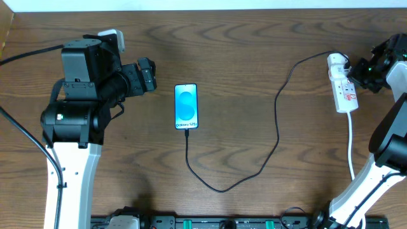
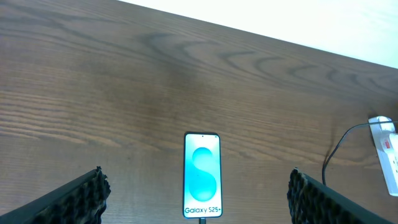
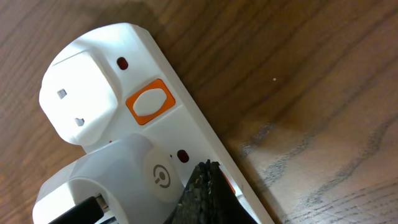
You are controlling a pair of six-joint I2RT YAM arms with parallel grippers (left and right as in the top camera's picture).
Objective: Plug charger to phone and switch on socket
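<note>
Well apart from the phone (image 1: 186,106), on the right arm's side of the wooden table (image 1: 254,51), we see the right gripper (image 1: 353,74), fingers pressed together, poised at the socket (image 1: 344,91). The charger (image 1: 278,130) loops from the phone's lower edge across to the socket's far end. Its tip appears seated in the phone, so we judge the plugging done. Switching on is what is left, and we cannot tell whether the switch is yet pressed. Near the phone on its other side, the left gripper (image 1: 147,75) hangs spread wide and holds nothing. Only the right wrist view shows the socket's face close up: an orange-framed switch (image 3: 150,101), a white plug (image 3: 81,99) beside it, and the closed fingertips (image 3: 202,190) over a second switch they mostly hide. Only the left wrist view frames the phone's lit blue screen between the two black pads (image 2: 81,199). The overhead alone traces the whole cable run
</note>
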